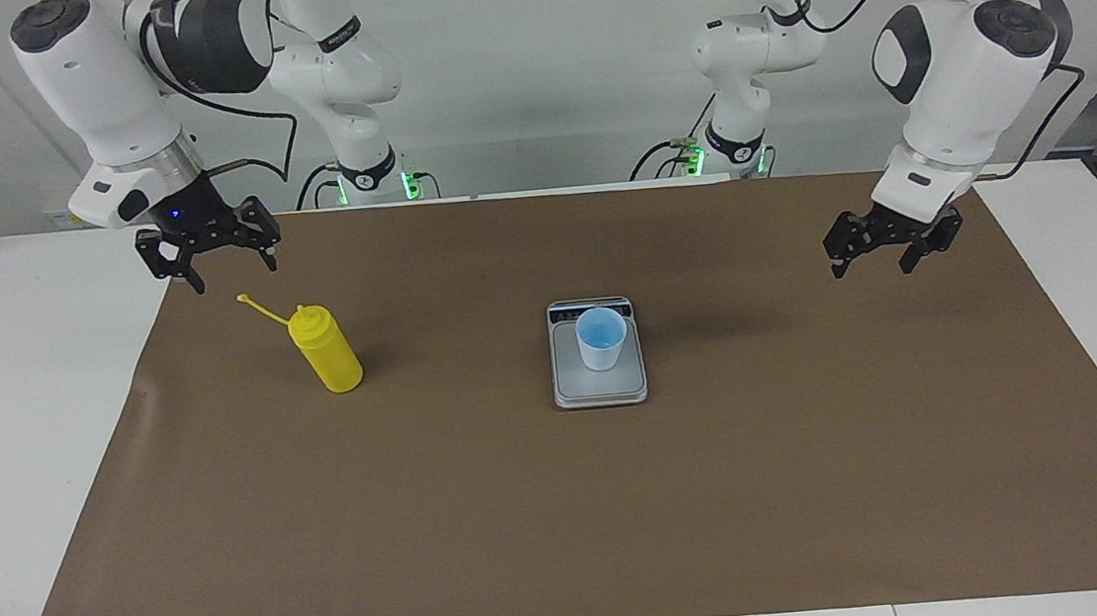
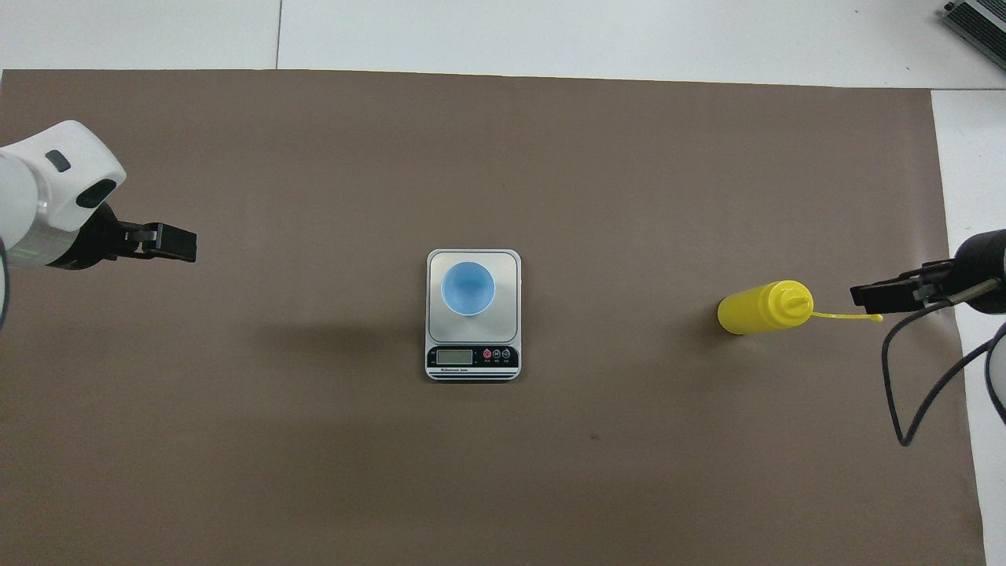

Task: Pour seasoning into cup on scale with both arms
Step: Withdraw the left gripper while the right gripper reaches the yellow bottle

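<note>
We see a white table [image 1: 41, 412] covered almost wholly by a brown paper mat [image 1: 566, 505], and we go from that down to the smaller things.

Our two white arms hang over the mat's ends. The left arm [image 1: 958, 54] holds the left gripper [image 1: 871, 267] in the air over the mat at its own end of the table, well apart from the scale; its black fingers stand spread and hold nothing. The right arm [image 1: 108, 98] holds the right gripper [image 1: 233, 273] in the air over the mat's edge at the right arm's end, just above the tip of the bottle's cap strap; its fingers too stand spread and empty.

The kitchen scale [image 1: 600, 386] lies flat near the middle of the mat, its dark display strip [image 2: 472, 357] along the short edge nearer to the robots. The light-blue cup [image 1: 601, 339] stands upright on the scale's grey platform, on the half farther from the display.

The yellow squeeze bottle [image 1: 327, 353] of seasoning stands on the mat toward the right arm's end, well apart from the scale. Its thin cap strap [image 1: 263, 309] sticks out from the nozzle toward the right gripper.
</note>
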### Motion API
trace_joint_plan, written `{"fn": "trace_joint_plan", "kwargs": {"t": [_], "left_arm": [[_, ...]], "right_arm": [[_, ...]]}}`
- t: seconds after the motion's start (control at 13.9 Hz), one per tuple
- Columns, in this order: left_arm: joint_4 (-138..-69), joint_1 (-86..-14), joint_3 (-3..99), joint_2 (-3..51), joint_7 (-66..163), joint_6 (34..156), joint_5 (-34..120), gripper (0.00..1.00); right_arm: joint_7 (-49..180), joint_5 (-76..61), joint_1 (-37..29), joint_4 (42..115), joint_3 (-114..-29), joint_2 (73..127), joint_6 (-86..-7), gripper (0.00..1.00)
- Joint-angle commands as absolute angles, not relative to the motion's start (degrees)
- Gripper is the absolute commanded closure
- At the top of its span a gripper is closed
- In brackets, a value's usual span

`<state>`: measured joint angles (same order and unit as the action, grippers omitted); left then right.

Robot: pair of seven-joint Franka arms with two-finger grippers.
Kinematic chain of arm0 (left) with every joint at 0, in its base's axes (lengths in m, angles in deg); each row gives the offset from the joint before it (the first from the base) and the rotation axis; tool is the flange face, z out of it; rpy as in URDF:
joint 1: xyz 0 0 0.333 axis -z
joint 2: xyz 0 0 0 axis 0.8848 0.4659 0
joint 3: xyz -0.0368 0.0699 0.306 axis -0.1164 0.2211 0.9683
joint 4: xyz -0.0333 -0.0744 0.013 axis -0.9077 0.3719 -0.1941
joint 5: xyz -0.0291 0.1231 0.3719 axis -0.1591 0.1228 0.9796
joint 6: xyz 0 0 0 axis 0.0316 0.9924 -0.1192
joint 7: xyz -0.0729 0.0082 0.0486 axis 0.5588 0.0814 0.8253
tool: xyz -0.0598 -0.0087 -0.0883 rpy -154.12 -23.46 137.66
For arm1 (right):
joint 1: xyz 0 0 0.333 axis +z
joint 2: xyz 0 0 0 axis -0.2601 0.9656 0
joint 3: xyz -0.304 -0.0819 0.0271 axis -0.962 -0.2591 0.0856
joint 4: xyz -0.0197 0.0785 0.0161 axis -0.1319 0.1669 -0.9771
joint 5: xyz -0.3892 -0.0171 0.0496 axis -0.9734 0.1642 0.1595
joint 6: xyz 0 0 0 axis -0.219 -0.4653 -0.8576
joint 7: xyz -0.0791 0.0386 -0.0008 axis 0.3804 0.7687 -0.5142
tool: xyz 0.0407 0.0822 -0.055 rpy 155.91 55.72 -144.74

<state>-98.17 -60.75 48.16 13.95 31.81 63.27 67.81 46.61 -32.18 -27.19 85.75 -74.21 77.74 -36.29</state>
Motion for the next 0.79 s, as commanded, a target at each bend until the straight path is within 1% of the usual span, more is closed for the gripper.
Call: {"fn": "trace_joint_plan", "kwargs": {"t": [0.0,0.36,0.58,0.72], "left_arm": [[-94.5,-61.4,47.6,12.4,30.1,57.1,67.4,0.00],[-86.3,-61.6,47.7,12.4,28.5,46.8,68.0,0.00],[-85.6,-61.6,48.0,12.4,26.3,45.1,68.2,0.00],[-87.0,-61.6,47.6,10.2,26.6,46.1,68.1,0.00]], "right_arm": [[37.5,-27.3,-31.1,91.5,-73.9,75.5,-41.1,0.00],[23.5,-20.0,-35.3,97.0,-74.0,75.2,-45.5,0.00],[15.0,-16.7,-38.3,100.0,-74.0,74.5,-45.7,0.00],[9.1,-13.4,-40.1,102.3,-74.0,74.7,-47.0,0.00]]}}
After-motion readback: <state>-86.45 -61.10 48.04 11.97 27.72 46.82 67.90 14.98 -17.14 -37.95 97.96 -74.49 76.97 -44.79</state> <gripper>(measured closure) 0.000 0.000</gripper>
